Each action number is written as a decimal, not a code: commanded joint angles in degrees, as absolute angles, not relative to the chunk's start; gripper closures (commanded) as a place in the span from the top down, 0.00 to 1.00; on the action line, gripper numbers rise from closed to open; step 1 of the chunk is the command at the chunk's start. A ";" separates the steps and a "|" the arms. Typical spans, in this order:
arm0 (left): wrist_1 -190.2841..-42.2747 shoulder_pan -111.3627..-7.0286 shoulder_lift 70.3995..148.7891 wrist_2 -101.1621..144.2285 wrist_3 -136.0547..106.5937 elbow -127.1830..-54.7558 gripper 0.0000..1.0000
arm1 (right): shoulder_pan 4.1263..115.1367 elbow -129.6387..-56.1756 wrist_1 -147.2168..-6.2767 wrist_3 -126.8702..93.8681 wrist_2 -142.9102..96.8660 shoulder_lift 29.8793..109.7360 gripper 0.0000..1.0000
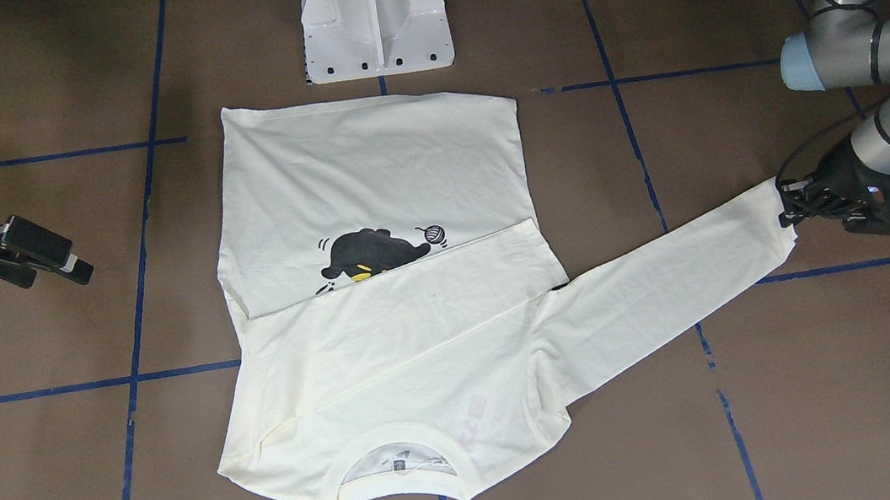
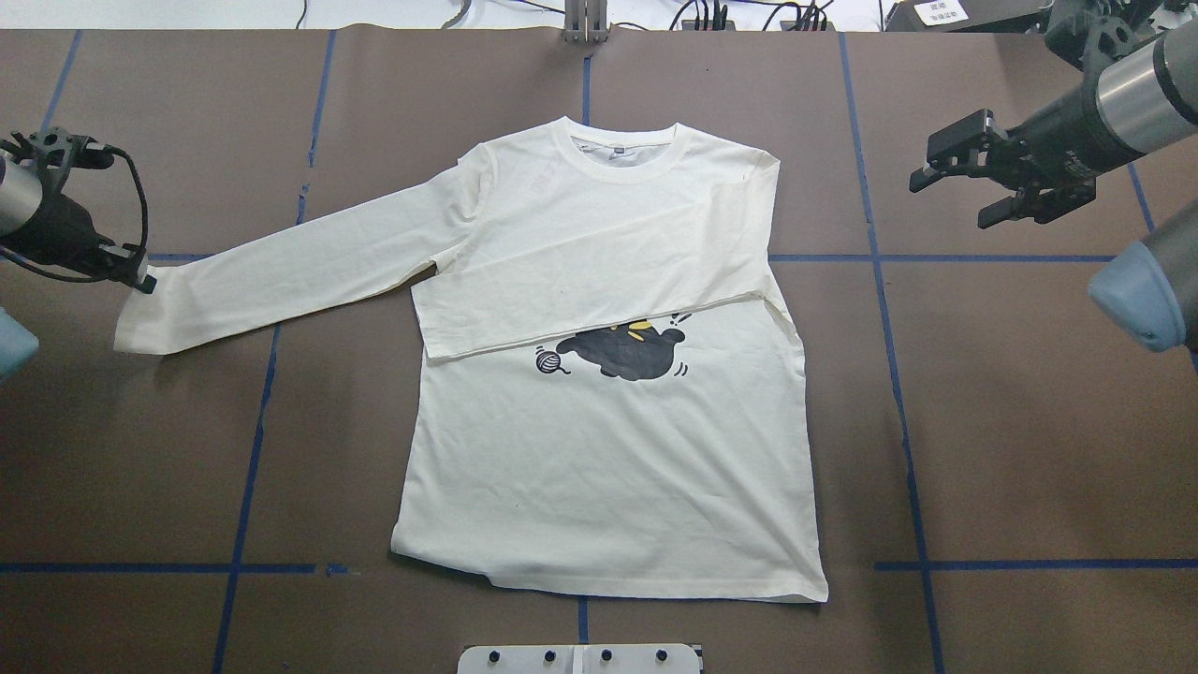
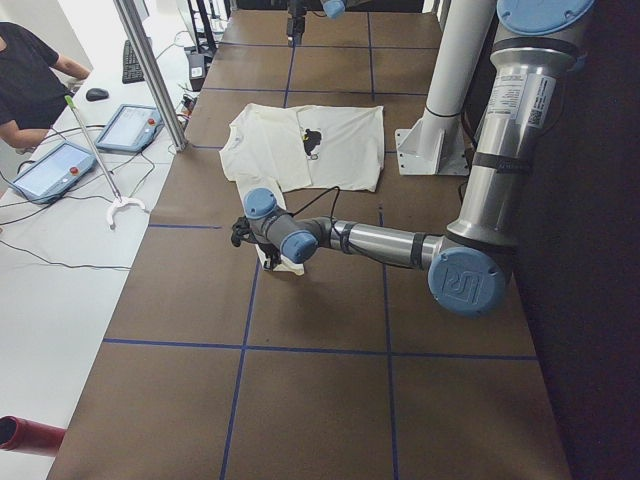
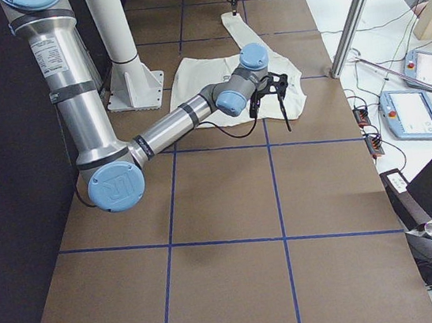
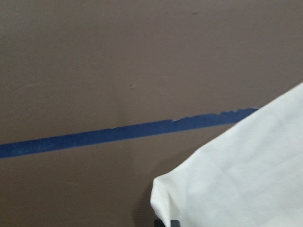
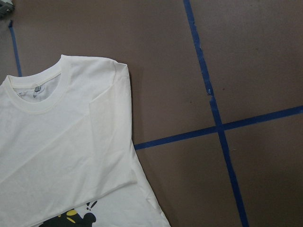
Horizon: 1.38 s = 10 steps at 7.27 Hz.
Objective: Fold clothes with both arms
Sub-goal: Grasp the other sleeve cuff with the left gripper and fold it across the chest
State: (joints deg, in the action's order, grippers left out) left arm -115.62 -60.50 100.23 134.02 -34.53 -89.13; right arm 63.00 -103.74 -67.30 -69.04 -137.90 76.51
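Note:
The cream long-sleeved T-shirt (image 2: 608, 449) lies flat, print side up, collar away from the robot, with the black cat print (image 2: 627, 351) partly showing. One sleeve is folded across the chest (image 2: 636, 262). The other sleeve (image 2: 281, 257) stretches out toward my left arm. My left gripper (image 2: 142, 278) is shut on that sleeve's cuff, low over the table; it also shows in the front view (image 1: 786, 210). My right gripper (image 2: 950, 203) is open and empty, raised beside the shirt's shoulder, apart from the cloth; it also shows in the front view (image 1: 58, 279).
The white pedestal base (image 1: 373, 12) stands just behind the shirt's hem. Blue tape lines (image 2: 992, 257) cross the brown table. An operator (image 3: 25, 80) and tablets (image 3: 130, 128) are on a side table beyond the far edge.

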 commanded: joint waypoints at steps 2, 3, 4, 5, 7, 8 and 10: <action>-107.05 -55.24 110.41 133.43 -55.62 -107.21 0.00 | 66.42 -105.29 -67.50 -67.60 -138.43 79.71 1.00; -106.27 -43.88 118.22 123.67 -68.16 -106.10 0.00 | 68.27 -105.03 -67.50 -63.76 -139.38 81.46 1.00; -106.09 -36.72 127.78 114.18 -75.25 -99.91 0.00 | 70.29 -104.68 -67.41 -57.54 -139.39 83.39 1.00; -106.52 -34.39 141.71 111.30 -80.98 -86.01 0.00 | 71.97 -104.42 -68.20 -52.52 -139.13 84.10 1.00; -117.85 -27.37 156.76 103.57 -82.88 -62.23 0.00 | 72.86 -103.01 -67.59 -50.89 -139.57 84.20 1.00; -122.04 -25.42 158.19 101.36 -85.14 -58.83 0.03 | 72.95 -103.18 -67.59 -50.89 -139.74 84.46 1.00; -122.34 -25.22 157.95 100.37 -85.52 -58.18 0.96 | 72.95 -103.10 -67.50 -51.41 -139.57 84.38 1.00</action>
